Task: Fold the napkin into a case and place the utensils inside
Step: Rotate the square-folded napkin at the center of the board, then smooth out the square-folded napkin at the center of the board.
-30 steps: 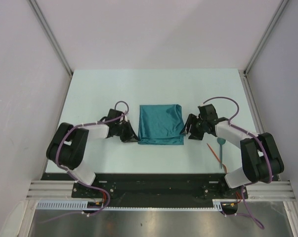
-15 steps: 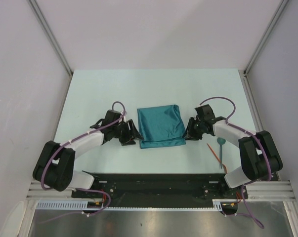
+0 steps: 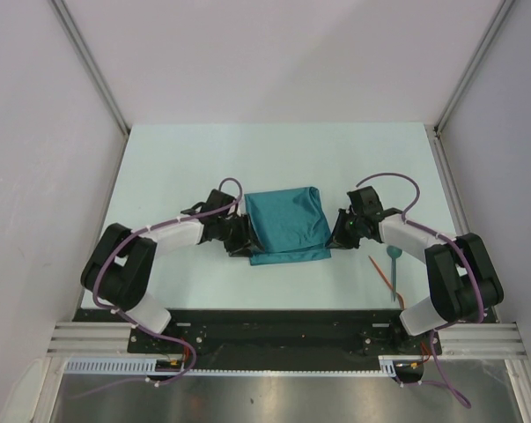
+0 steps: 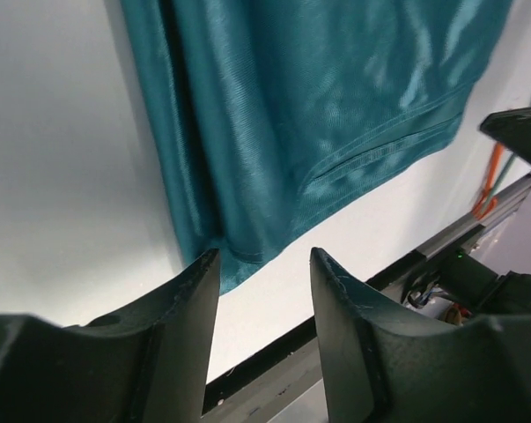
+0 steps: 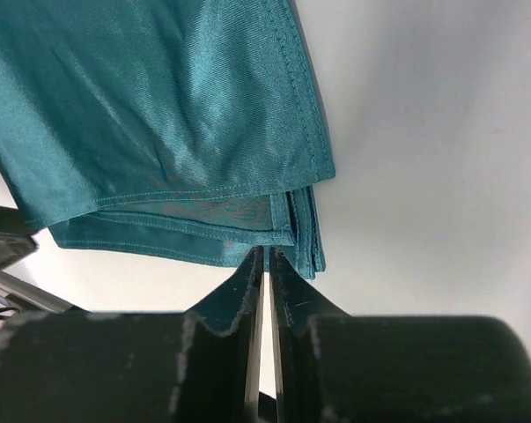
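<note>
The teal napkin [image 3: 287,225] lies folded into a rough square at the table's middle. My left gripper [image 3: 241,240] sits at its near left corner, open; in the left wrist view the cloth edge [image 4: 318,106] hangs just past the left finger, with the napkin's corner between the jaws [image 4: 265,256]. My right gripper [image 3: 334,236] is at the near right corner. In the right wrist view its jaws [image 5: 266,251] are pressed together over the stacked hems of the napkin [image 5: 159,115]. A thin orange-red utensil [image 3: 381,271] lies on the table right of the napkin, beside a teal spoon [image 3: 394,264].
The table's near edge and the black rail [image 3: 274,322] run just below the napkin. White walls and metal posts [image 3: 93,70] close in the left, right and back sides.
The left arm has reached right, up to the napkin's left corner, and its jaws have opened. The right gripper has closed at the right corner. The napkin has shifted slightly.
</note>
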`<state>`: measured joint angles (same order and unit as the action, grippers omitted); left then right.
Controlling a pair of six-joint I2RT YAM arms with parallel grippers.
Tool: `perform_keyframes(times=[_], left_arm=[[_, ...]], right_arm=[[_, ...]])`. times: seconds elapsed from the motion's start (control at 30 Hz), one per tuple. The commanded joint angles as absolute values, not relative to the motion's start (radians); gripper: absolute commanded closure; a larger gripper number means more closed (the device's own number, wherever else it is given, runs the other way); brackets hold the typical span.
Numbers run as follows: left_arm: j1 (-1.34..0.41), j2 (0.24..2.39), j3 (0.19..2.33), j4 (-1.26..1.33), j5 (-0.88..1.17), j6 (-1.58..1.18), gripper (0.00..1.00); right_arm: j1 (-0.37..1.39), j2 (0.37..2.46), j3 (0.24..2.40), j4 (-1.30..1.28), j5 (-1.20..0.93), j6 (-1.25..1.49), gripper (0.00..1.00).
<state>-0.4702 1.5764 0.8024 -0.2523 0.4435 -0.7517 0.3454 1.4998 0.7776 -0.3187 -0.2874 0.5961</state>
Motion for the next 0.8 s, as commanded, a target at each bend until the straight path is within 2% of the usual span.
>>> perform_keyframes(times=[0.0,0.13,0.27,0.67,0.77], left_arm=[[-0.486,1.586,0.844,-0.298,0.4,-0.738,0.49],[-0.486,1.603,0.851,-0.285,0.396,-0.73,0.53],[-0.486,1.615,0.845,-0.268,0.396,-0.732,0.67],[-0.468,1.537,0.75,-0.258,0.367,-0.715,1.0],[-0.462,1.529,0.707,-0.232,0.388,-0.715,1.0]], right_arm=[[0.347,1.494,0.776,-0.287,-0.291,0.607,0.92],[0.344,1.493,0.747,-0.25,-0.319,0.629,1.0],[0.348,1.488,0.713,-0.227,-0.331,0.652,1.0],[0.334,1.471,0.649,-0.238,-0.29,0.649,1.0],[0.325,1.476,0.64,-0.238,-0.285,0.646,1.0]])
